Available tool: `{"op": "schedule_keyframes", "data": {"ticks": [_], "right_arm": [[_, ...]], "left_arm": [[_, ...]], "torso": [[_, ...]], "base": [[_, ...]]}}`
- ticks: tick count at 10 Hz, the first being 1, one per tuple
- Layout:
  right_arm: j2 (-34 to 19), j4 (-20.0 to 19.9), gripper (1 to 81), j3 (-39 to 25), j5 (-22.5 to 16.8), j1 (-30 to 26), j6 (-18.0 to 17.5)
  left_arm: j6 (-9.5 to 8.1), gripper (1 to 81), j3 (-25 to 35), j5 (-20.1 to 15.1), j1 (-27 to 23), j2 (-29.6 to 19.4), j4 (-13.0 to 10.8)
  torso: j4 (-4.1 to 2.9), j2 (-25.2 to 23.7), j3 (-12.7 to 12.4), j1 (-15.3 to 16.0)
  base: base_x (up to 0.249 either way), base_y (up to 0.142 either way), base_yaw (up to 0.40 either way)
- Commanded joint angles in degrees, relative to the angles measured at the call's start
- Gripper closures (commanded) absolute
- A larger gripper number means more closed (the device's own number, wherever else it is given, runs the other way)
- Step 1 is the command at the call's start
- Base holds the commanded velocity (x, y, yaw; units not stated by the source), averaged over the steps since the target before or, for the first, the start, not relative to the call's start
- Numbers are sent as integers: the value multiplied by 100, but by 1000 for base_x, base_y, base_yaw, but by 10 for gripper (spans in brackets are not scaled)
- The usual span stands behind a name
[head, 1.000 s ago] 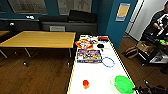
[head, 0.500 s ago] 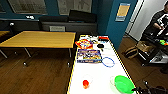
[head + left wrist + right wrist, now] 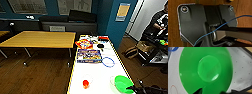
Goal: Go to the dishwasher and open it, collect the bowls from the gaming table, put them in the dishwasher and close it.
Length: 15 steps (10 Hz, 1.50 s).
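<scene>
The gaming table (image 3: 100, 75) has a white top and a yellow edge and runs away from me in the head view. A bright green bowl (image 3: 122, 83) stands upright on its near right corner. My right gripper (image 3: 137, 89) comes in dark and low at the bowl's near right rim. In the right wrist view the green bowl (image 3: 205, 70) is seen from straight above. My right gripper (image 3: 216, 92) is open, with one dark fingertip (image 3: 198, 91) over the bowl and the other outside its rim. The left wrist view has the robot's dark plate over a wooden floor (image 3: 173, 25). The dishwasher is out of view.
On the white top lie board game boxes (image 3: 88, 55), a blue ring (image 3: 108, 61), a small red object (image 3: 85, 83) and a black puck (image 3: 100, 46). A wooden table (image 3: 40, 39) stands to the left. A person (image 3: 160, 22) stands at the right beside boxes and gear.
</scene>
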<state>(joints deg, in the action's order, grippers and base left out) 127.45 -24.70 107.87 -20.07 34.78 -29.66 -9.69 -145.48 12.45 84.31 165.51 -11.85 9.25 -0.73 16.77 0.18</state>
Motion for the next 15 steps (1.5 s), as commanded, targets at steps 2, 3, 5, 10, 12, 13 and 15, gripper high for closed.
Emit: {"op": "schedule_keyframes", "data": {"ticks": [2,3,5,10,12,13,15], "right_arm": [[-165,-141,10,-163,187,-301,-22],[-165,-141,10,-180,284,-212,-22],[-174,-141,10,-101,548,-19,-40],[-234,-123,811,-170,565,78,22],[-771,-97,811,-795,565,-36,13],[-1182,-71,811,-1233,557,-115,13],[-1937,-61,811,-2040,548,-186,13]], "left_arm": [[2,10,20,-287,-77,-44,-2],[2,10,20,-287,-85,-53,-2],[2,10,20,-287,-77,-44,-2],[2,10,20,-287,-77,-53,-2],[2,10,20,-287,-85,-18,-19],[2,10,20,-278,-85,17,-46],[2,10,20,-251,-94,79,-81]], "torso": [[0,0,0,0],[0,0,0,0],[0,0,0,0],[0,0,0,0],[0,0,0,0],[0,0,0,0],[0,0,0,0]], "base": [[0,0,0],[0,0,0],[0,0,0],[0,0,0],[0,0,0],[0,0,0],[0,0,0]]}}
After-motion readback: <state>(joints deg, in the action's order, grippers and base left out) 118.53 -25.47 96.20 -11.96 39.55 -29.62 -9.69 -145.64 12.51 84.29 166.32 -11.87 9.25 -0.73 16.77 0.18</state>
